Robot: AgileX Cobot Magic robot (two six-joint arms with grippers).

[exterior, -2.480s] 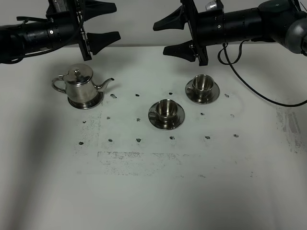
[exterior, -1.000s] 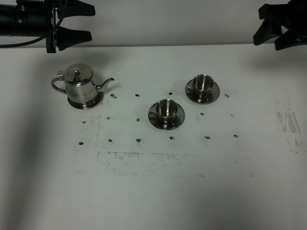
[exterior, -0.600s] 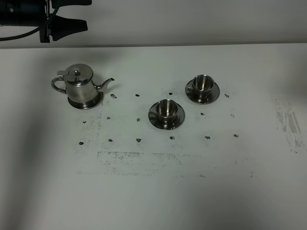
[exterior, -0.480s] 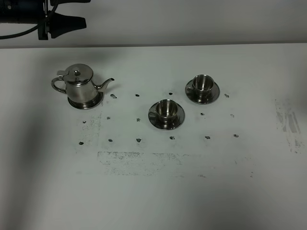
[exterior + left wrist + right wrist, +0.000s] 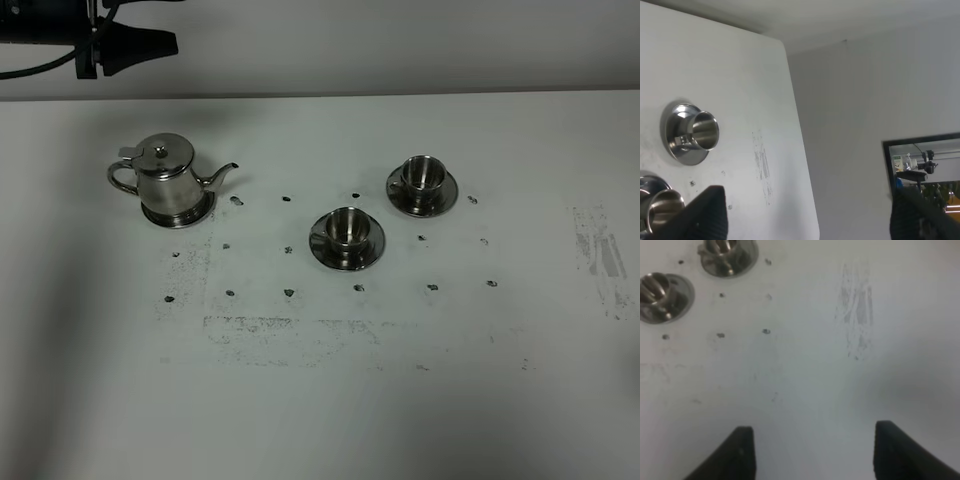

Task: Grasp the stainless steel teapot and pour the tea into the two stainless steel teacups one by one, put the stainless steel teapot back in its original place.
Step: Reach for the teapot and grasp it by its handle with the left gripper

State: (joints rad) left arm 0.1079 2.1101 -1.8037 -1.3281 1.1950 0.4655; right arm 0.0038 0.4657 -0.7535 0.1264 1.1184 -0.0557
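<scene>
The stainless steel teapot [image 5: 165, 180] stands upright with its lid shut on the round steel tray [image 5: 200, 213], its original place, at the left of the table. The tea is hidden. The two stainless steel teacups sit on saucers, one at the centre [image 5: 347, 230] and one further back right [image 5: 424, 175]. My left gripper [image 5: 165, 20] hovers open at the top left, behind and above the teapot. Its wrist view shows wide-apart fingertips [image 5: 710, 210] and both cups [image 5: 692, 132] [image 5: 660, 210]. My right gripper [image 5: 817, 452] is out of the high view. It is open above bare table, with both cups [image 5: 727, 252] [image 5: 662, 295] far from it.
The white table [image 5: 320, 400] carries small dark specks around the cups and a scuffed patch [image 5: 600, 255] at the right. A pale wall runs behind the table's far edge.
The right arm has drawn out of the high view to the right. The left arm has pulled further back to the top left. Teapot and cups have not moved.
</scene>
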